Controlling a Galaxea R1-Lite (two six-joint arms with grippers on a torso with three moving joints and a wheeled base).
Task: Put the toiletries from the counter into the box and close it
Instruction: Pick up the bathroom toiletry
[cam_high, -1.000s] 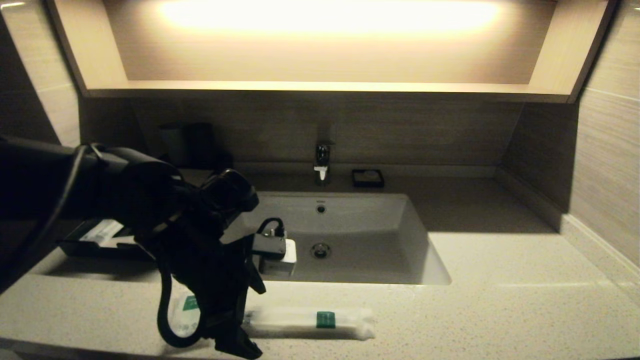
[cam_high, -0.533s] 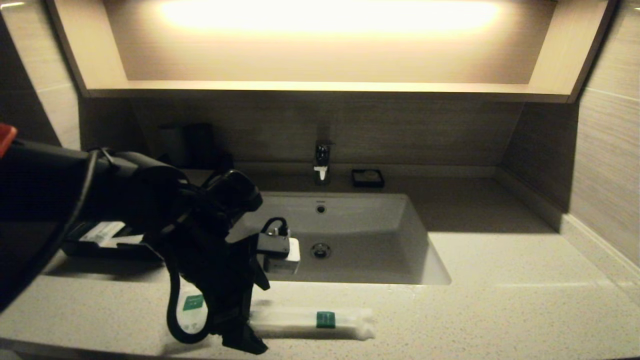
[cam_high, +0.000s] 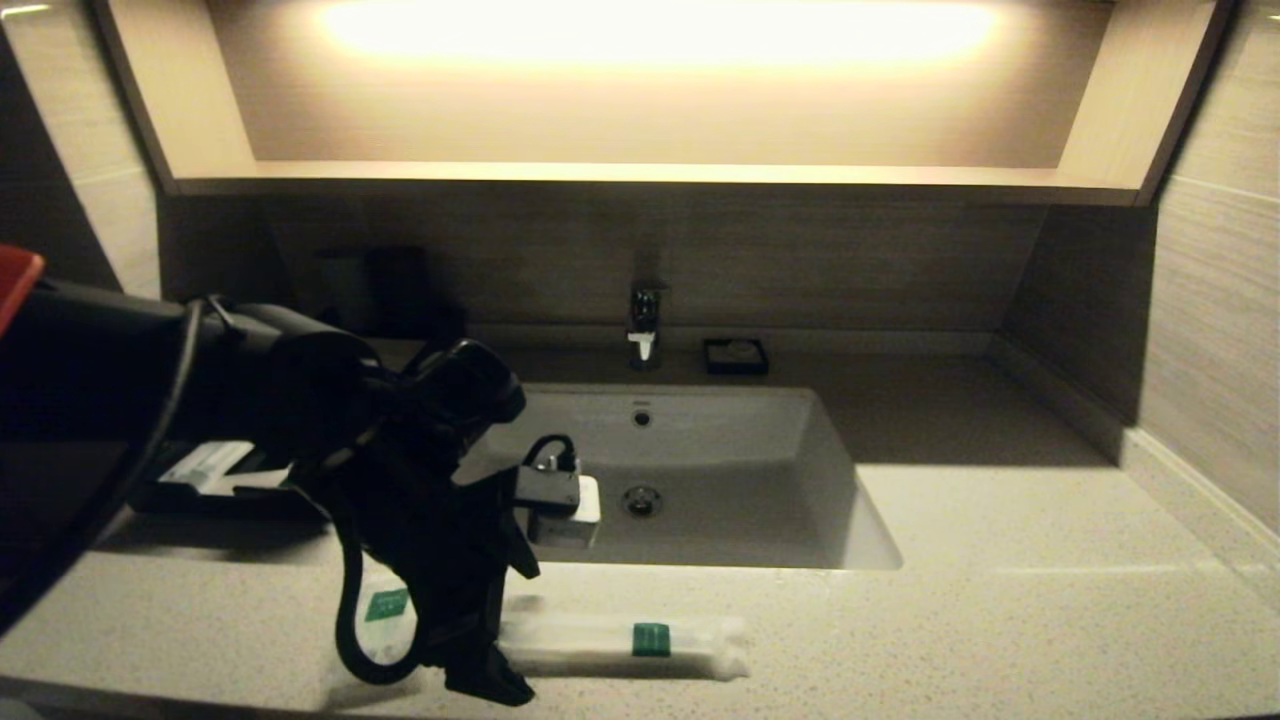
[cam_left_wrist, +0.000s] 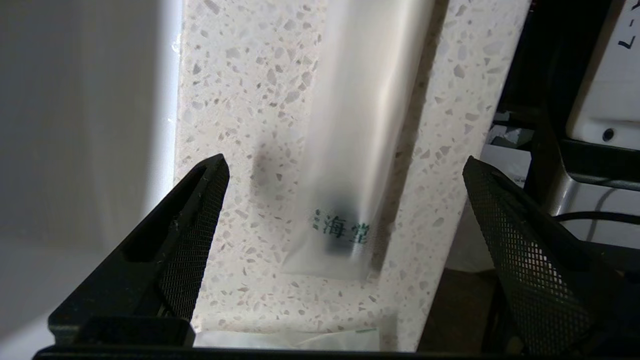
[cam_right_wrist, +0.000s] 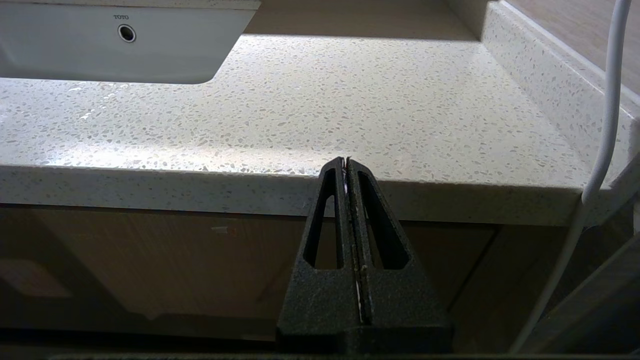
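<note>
Left end effector (cam_left_wrist: 345, 170), wide open, straddles the long packet (cam_left_wrist: 357, 125), whose length runs away toward frame top.

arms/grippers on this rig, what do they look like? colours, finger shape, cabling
Left arm: bulky matte black shells, black cable looping beside the wrist, red patch at the frame edge. Left gripper: black wedge fingers with mesh-textured pads. Right gripper: black grainy triangular fingers with cut-out windows; a white cable hangs nearby.

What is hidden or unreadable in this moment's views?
- Small pouch: head view, mostly behind the left gripper and its cable.
- Box: head view, largely covered by the left arm; its contents are unclear.
- Long packet: left wrist view, blurred, far end cut off.
- Right gripper: absent from head view.
</note>
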